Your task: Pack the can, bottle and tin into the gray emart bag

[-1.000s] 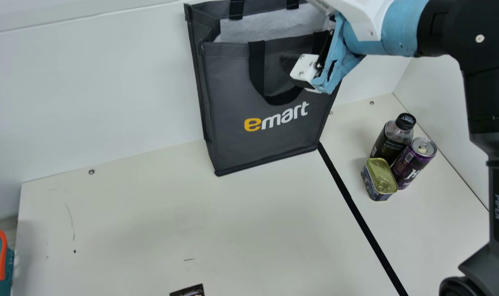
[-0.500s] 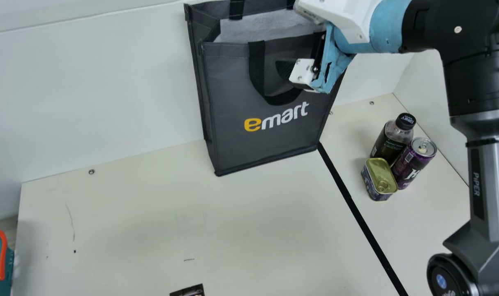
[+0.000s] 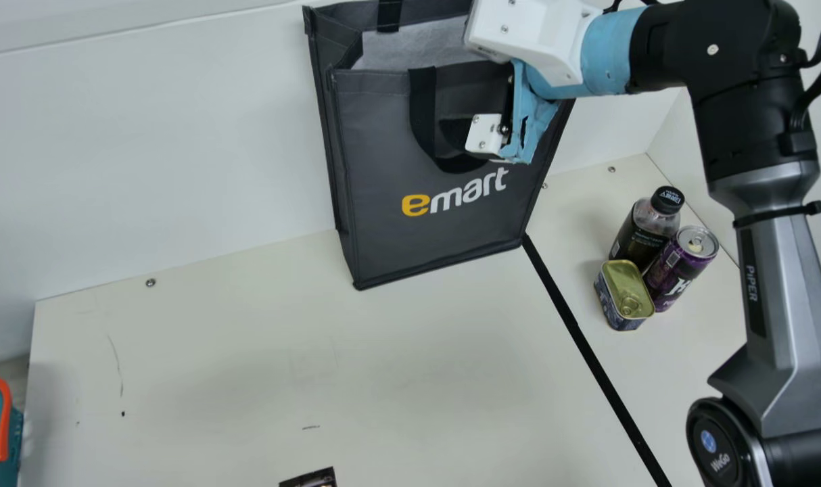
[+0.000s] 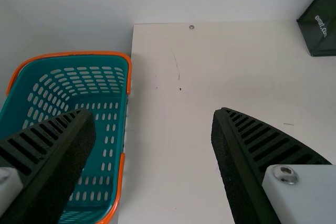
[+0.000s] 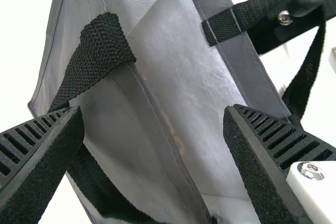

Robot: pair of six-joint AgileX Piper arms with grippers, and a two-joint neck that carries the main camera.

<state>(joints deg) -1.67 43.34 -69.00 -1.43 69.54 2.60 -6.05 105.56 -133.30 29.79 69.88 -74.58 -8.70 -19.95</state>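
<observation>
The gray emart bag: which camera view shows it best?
The main view: the gray emart bag stands with front, side and open top showing, though the right arm hides part. The left wrist view catches a corner; the right wrist view shows its rim and black straps up close, past the open fingers.

Right arm [image 3: 728, 54]: black joints adjoin a silvery-grey link [image 3: 796, 304] bearing a dark lettered strip [image 3: 753, 270]; a round blue badge [image 3: 708, 441] marks the lower joint. Black cables [image 3: 816, 84] loop outside. Pale-blue wrapping [image 3: 610, 51] meets white housing [image 3: 532, 34]. Left gripper [image 4: 152, 113], right gripper [image 3: 456, 132]: black ribbed fingers [image 4: 273, 140], white mounts [image 4: 310, 192], silvery screws [image 4: 285, 174].
</observation>
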